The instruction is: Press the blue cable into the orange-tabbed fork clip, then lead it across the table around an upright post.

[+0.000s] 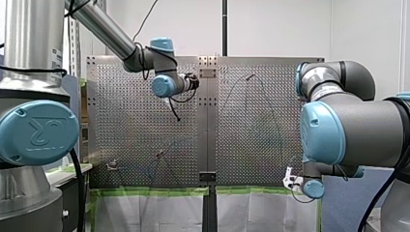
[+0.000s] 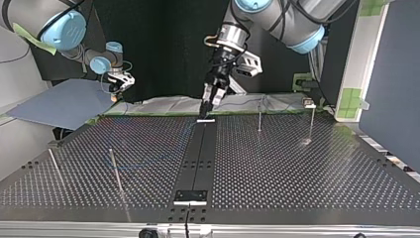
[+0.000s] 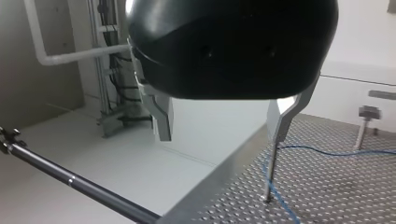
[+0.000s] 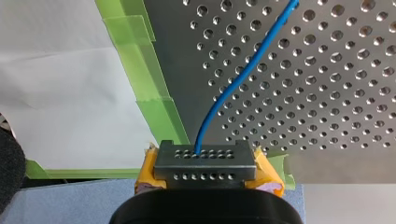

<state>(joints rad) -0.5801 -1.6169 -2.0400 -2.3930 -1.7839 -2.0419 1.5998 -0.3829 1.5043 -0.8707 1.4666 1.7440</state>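
Observation:
The blue cable [image 4: 243, 74] runs over the perforated table [image 4: 336, 93] and ends between the yellow pads [image 4: 148, 168] of my right gripper [image 4: 201, 161], which is shut on it at the table's corner. In the front view this gripper [image 1: 289, 180] sits low at the right. My left gripper [image 3: 222, 135] is open and empty, its metal fingers [image 3: 161, 119] hanging over the table's edge above a thin upright post [image 3: 268, 175]. In the top view it [image 2: 208, 106] points down at the far middle edge. A small fork clip [image 2: 309, 103] stands at the far right there.
More upright posts [image 2: 116, 171] [image 2: 259, 119] stand on the table. Blue cable [image 3: 327, 151] lies loose past the post under my left gripper, near a grey-headed fixture [image 3: 368, 116]. Green tape [image 4: 154, 102] edges the table. A black centre strip [image 2: 198, 158] splits it.

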